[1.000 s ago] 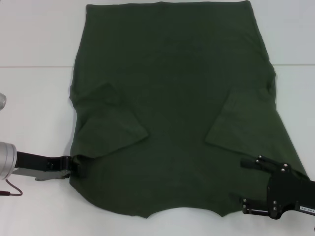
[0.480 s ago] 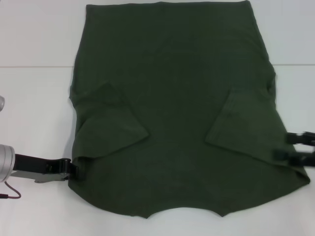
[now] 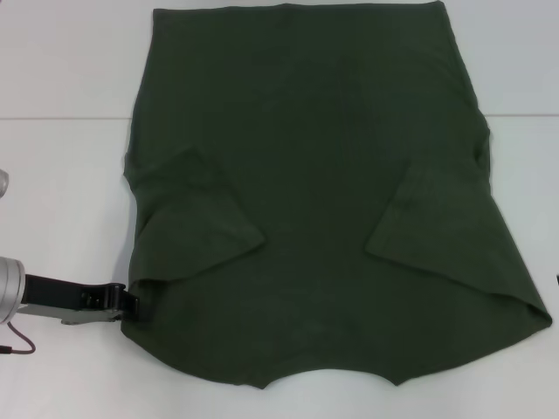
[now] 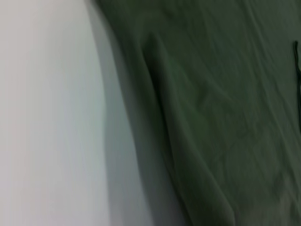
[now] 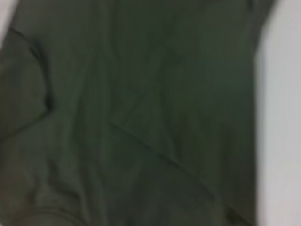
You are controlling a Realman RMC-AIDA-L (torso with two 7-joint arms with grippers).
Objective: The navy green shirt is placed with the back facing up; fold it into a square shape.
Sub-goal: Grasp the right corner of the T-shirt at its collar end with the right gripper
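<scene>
The navy green shirt [image 3: 306, 157] lies flat on the white table, plain back up, hem far from me and the neck cut-out [image 3: 327, 377] at the near edge. Both short sleeves are folded inward onto the body, one on the left [image 3: 192, 223] and one on the right [image 3: 437, 231]. My left gripper [image 3: 129, 302] sits low at the shirt's near left shoulder edge, touching the cloth. The left wrist view shows that shirt [image 4: 221, 103] edge with a long fold beside bare table. In the right wrist view the shirt [image 5: 141, 103] fills most of the picture. My right gripper is out of view.
The white table [image 3: 61, 192] surrounds the shirt, with bare strips to the left and right. A table seam [image 3: 61, 119] runs across at the far side. A thin red cable [image 3: 22, 342] loops under my left arm.
My right gripper has drawn away to the right and left the head view. The shirt's near right corner now lies flat. My left gripper has barely shifted, slightly nearer to me.
</scene>
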